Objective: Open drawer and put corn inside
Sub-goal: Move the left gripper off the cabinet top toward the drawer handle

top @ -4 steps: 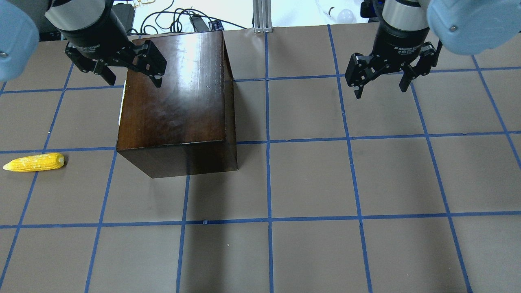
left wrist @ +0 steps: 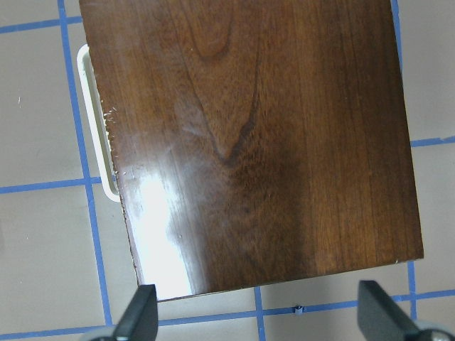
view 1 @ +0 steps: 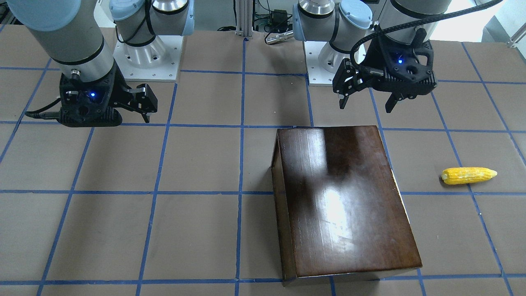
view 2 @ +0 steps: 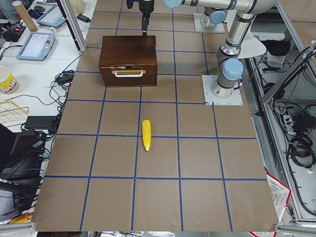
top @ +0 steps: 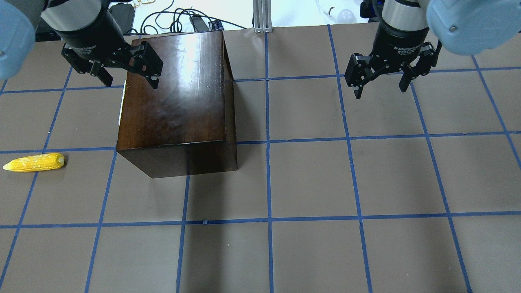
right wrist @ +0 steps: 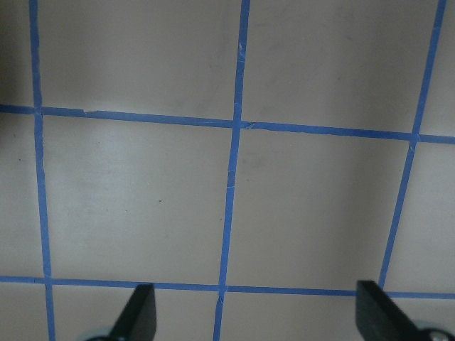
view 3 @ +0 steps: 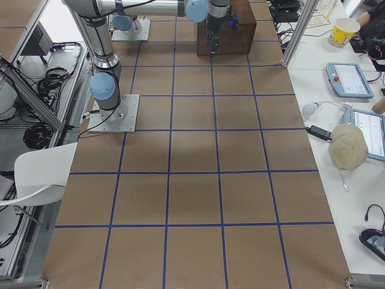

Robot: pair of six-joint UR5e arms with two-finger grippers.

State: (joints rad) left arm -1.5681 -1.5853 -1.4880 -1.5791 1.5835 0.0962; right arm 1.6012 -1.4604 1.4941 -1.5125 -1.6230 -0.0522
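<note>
The dark-brown wooden box (top: 175,101) stands on the table's left half. Its drawer (view 2: 128,79) is shut, the front panel facing the robot's left, with a cream handle (left wrist: 94,128). The yellow corn (top: 34,162) lies on the mat left of the box, apart from it; it also shows in the front-facing view (view 1: 468,175) and the exterior left view (view 2: 146,135). My left gripper (top: 131,80) is open and empty, above the box's top near its handle-side edge. My right gripper (top: 380,91) is open and empty over bare mat on the right.
The table is brown mat (top: 309,183) with a blue tape grid. Cables and an aluminium post (top: 262,16) lie past the table's edge behind the box. The arm bases (view 1: 144,53) stand on the robot's side.
My left gripper has barely moved in the overhead view, still open over the box. The right gripper, box and corn have not moved.
</note>
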